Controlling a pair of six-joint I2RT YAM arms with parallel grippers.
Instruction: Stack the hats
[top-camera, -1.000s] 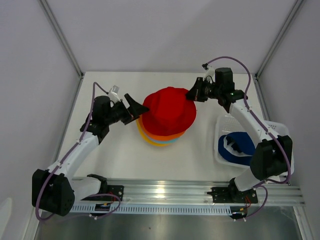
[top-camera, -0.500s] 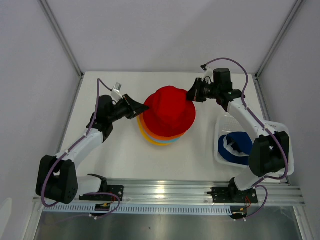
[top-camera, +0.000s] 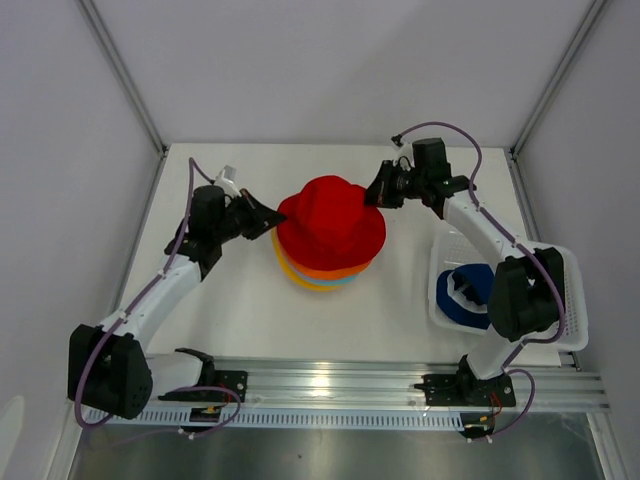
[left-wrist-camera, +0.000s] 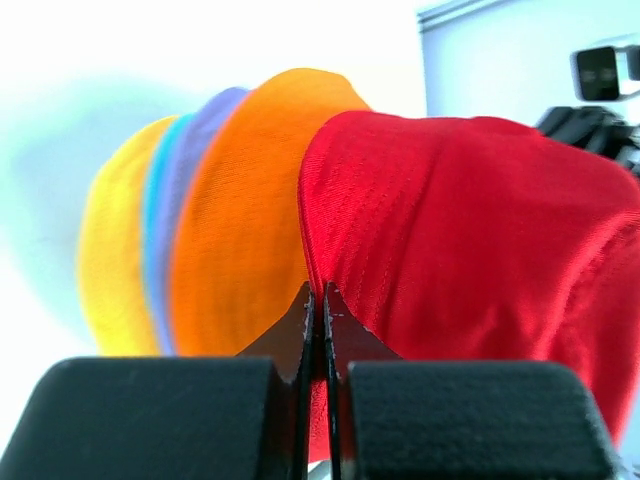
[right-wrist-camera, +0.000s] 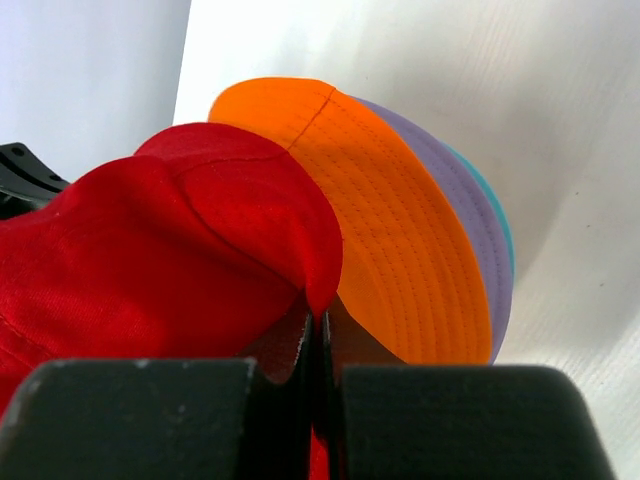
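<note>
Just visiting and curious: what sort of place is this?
Likely a robot test cell: white table, grey partition walls, metal rail carrying two arms, whose left gripper and right gripper pinch a red fabric bucket hat.

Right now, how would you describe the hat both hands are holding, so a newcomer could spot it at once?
At the middle of the white table lies a pile of hats. The top one is the red hat, its brim pinched by the left hand and the right hand. It alone is red, over orange, lavender, teal and yellow brims.
</note>
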